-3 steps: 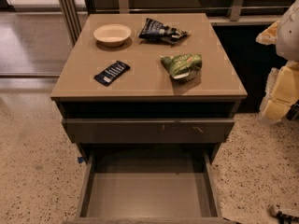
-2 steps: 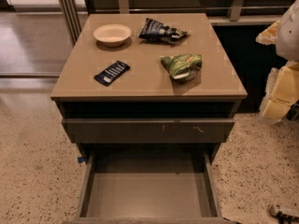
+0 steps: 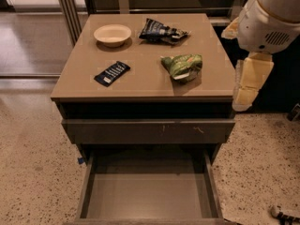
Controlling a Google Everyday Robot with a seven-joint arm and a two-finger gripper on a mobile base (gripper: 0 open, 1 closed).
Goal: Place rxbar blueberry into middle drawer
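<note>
The rxbar blueberry (image 3: 111,73), a small flat navy wrapper with white lettering, lies on the left front part of the cabinet top (image 3: 140,86). The middle drawer (image 3: 147,193) is pulled out below, and its flat floor is bare. My gripper (image 3: 249,81) hangs off the white arm (image 3: 272,18) just past the right edge of the cabinet top, well to the right of the bar and holding nothing that I can see.
A cream bowl (image 3: 112,34) sits at the back left of the top. A dark blue snack bag (image 3: 161,31) is at the back middle and a green snack bag (image 3: 183,65) at the right. A closed scratched drawer front (image 3: 147,131) is above the open drawer. Speckled floor surrounds the cabinet.
My arm and gripper have moved left, closer to the right edge of the cabinet top. The objects and the drawer have not moved.
</note>
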